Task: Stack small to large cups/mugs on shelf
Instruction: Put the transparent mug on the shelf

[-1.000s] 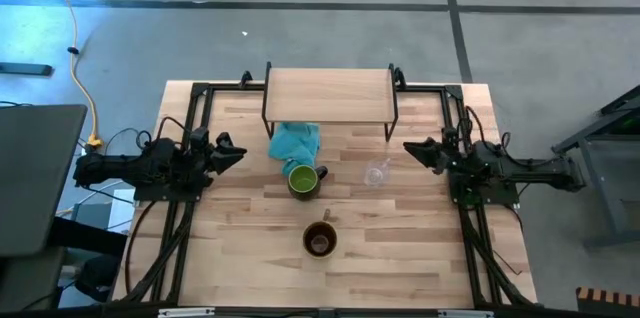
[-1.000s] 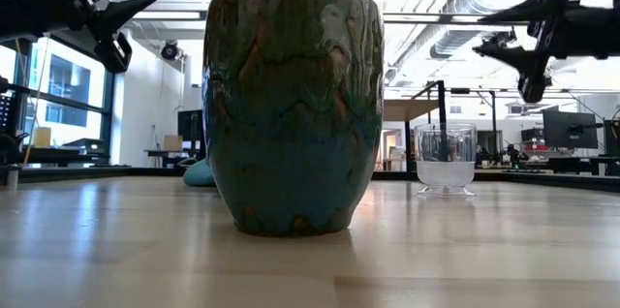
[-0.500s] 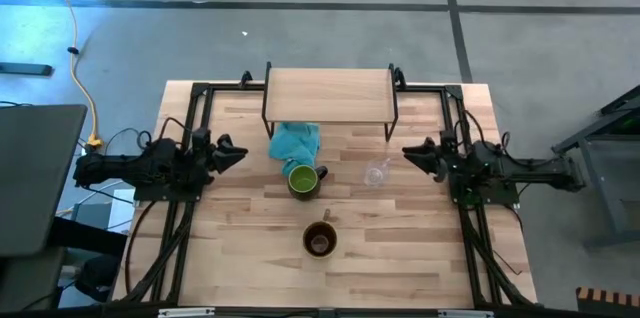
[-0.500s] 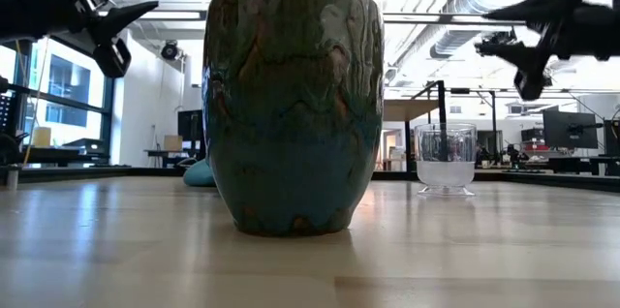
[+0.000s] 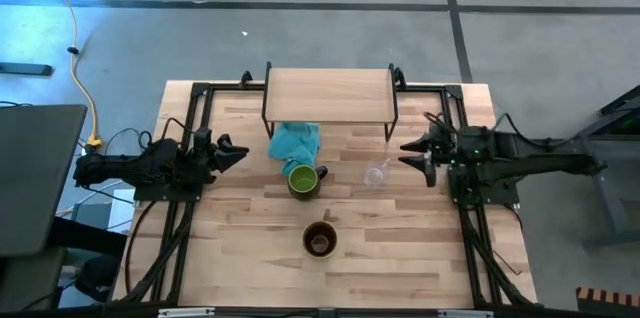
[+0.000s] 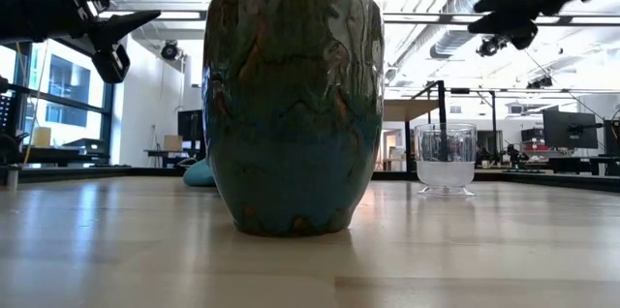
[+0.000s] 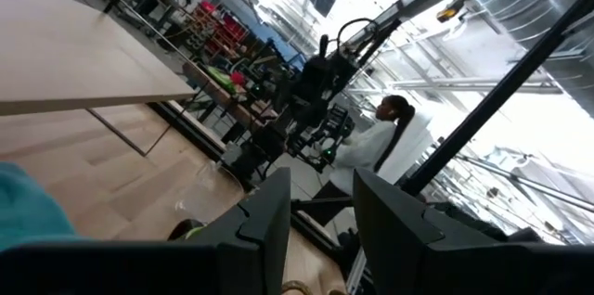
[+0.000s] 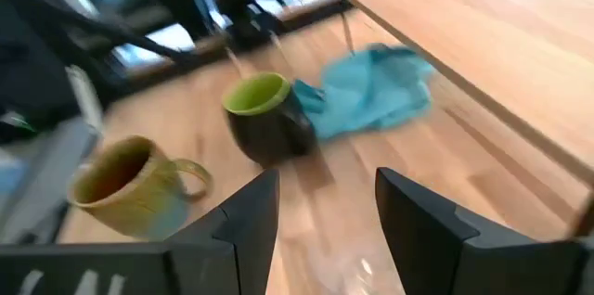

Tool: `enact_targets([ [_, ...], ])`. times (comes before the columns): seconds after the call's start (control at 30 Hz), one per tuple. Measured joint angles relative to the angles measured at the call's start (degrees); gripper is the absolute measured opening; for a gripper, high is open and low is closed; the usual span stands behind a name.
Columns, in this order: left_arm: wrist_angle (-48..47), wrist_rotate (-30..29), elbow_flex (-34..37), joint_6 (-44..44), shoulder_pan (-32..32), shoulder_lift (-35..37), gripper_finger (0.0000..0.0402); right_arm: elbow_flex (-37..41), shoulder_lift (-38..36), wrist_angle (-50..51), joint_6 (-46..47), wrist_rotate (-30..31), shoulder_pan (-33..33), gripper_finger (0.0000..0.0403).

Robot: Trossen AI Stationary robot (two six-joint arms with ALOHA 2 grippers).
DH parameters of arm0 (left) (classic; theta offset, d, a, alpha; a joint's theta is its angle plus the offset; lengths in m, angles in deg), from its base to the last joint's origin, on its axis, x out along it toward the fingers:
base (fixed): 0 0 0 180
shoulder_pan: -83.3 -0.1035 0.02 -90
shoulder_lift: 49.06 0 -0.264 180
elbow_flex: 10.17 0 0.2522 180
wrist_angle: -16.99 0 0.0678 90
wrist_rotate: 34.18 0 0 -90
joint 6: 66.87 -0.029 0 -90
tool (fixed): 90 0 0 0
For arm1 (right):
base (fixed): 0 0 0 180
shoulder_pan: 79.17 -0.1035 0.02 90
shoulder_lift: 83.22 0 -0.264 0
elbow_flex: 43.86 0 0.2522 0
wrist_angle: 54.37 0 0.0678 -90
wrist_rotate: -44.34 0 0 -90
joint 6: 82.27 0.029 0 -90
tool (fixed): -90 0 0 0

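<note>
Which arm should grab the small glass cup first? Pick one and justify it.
Right. The right gripper hovers open just beside the glass cup. The left gripper waits across the table, with the cloth and green mug between it and the cup.

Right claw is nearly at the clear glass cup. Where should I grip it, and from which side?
Take the clear glass cup across its rim or upper wall, from above. It stands upright, has only a small handle, and nothing crowds it; the green-lined mug stands apart. The right claw, open, is nearest. This is a judgement.
</note>
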Motion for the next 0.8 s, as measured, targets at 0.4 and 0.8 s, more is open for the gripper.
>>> enact_targets([
  [0.4,-5.65,-0.02,0.0,1.11,0.01,0.0,0.0106,-14.23,15.82,12.14,3.34,-1.29,0.02,0.0171],
  [0.8,-8.49,-0.02,0.0,1.38,0.0,0.0,0.0106,-16.05,26.29,14.78,-5.61,-5.94,0.0,0.0171],
])
